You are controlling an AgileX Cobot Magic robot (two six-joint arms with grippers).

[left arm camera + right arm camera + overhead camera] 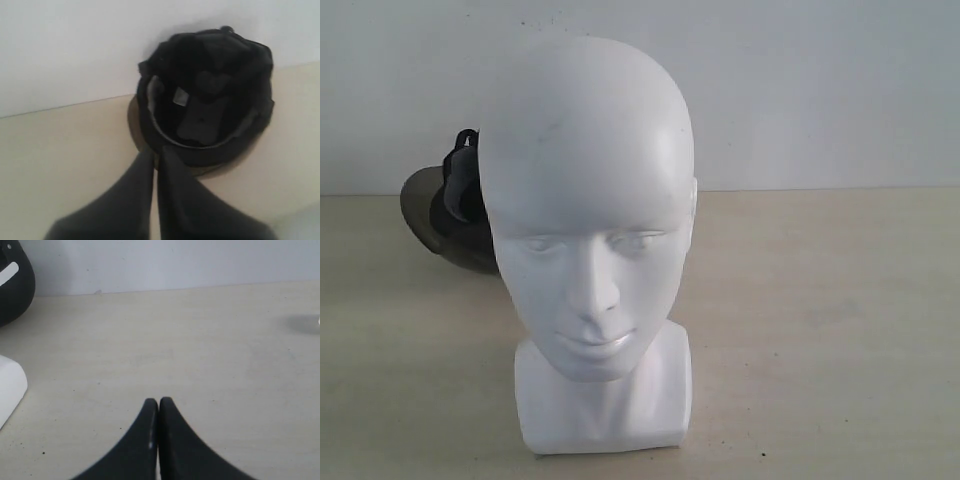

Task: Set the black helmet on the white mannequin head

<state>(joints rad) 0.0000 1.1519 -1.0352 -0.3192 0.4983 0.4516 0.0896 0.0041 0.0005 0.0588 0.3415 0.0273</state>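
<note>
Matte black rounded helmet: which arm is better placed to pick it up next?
Left, probably. The shut left claw points straight at the matte black rounded helmet, with its tips at the helmet's rim. The shut right claw faces beige tabletop, not the helmet.

My left gripper (156,156) has its dark jaws pressed tip to tip; my right gripper (158,402) is pinched together likewise

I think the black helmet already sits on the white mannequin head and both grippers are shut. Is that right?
No. The exterior view shows the black helmet behind the white mannequin head, not on it. The left gripper and right gripper are shut.
</note>
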